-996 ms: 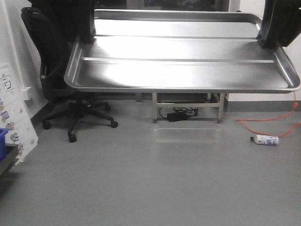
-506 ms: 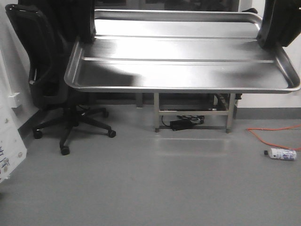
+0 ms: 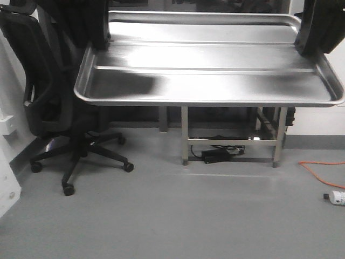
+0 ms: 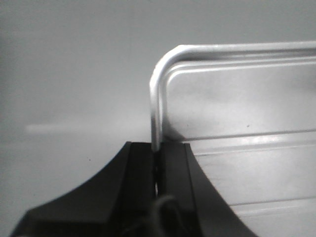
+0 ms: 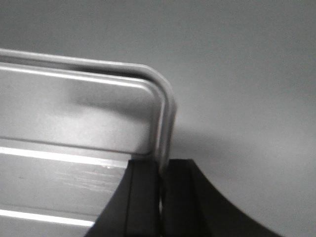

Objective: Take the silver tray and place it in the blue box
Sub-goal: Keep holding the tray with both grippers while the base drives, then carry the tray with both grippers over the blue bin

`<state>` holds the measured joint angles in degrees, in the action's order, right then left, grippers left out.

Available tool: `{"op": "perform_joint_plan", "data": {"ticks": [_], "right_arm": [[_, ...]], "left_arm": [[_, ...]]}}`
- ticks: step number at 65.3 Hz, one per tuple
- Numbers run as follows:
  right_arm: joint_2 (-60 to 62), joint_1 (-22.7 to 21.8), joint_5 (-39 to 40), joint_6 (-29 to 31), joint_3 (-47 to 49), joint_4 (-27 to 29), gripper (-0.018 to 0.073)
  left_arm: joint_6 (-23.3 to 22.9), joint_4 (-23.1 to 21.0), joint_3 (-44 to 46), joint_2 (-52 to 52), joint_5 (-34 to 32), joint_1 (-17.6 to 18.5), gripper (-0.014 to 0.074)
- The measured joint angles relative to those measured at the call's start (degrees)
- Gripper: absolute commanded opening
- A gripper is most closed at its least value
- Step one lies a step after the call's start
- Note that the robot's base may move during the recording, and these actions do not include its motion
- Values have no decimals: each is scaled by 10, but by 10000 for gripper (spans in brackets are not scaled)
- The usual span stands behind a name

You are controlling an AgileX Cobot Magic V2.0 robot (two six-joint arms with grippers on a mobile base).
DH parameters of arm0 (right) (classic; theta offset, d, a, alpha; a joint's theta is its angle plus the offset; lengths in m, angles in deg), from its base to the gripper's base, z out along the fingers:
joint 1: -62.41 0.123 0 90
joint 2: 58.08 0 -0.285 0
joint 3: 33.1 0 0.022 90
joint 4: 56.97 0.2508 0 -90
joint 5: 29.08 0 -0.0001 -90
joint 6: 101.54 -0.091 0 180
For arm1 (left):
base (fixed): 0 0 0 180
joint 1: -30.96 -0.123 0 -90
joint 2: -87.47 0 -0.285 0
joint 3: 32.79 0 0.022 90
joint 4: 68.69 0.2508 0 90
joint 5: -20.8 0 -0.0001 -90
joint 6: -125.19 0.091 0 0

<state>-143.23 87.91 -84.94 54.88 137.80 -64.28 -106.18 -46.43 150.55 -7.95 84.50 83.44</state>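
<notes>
The silver tray (image 3: 210,81) hangs level in the air across the top of the front view, shiny, with two long ridges on its floor. My left gripper (image 3: 99,38) is shut on its left rim and my right gripper (image 3: 310,38) on its right rim. In the left wrist view the left gripper (image 4: 157,148) pinches the thin rim just below the tray's (image 4: 237,108) rounded corner. The right wrist view shows the same on the other side: the right gripper (image 5: 164,165) clamps the tray's (image 5: 74,113) edge. The blue box is out of view.
Below the tray lies grey floor. A black office chair (image 3: 48,97) stands at the left, and a metal frame (image 3: 232,140) with a black power brick (image 3: 215,155) stands by the wall. An orange cable (image 3: 323,170) and a bottle (image 3: 337,197) lie at the right. A white panel (image 3: 6,183) is at the left edge.
The whole view has moved closer to the wall: chair slid left and grew, frame and bottle slid right and down. A blue corner at the left edge has left the picture. The tray stays held.
</notes>
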Motion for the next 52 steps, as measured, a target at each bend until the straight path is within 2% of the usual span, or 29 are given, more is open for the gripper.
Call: {"op": "perform_joint_plan", "data": {"ticks": [52], "right_arm": [[0, 0, 0, 0, 0, -1, 59]], "left_arm": [[0, 0, 0, -1, -2, 0, -105]]}}
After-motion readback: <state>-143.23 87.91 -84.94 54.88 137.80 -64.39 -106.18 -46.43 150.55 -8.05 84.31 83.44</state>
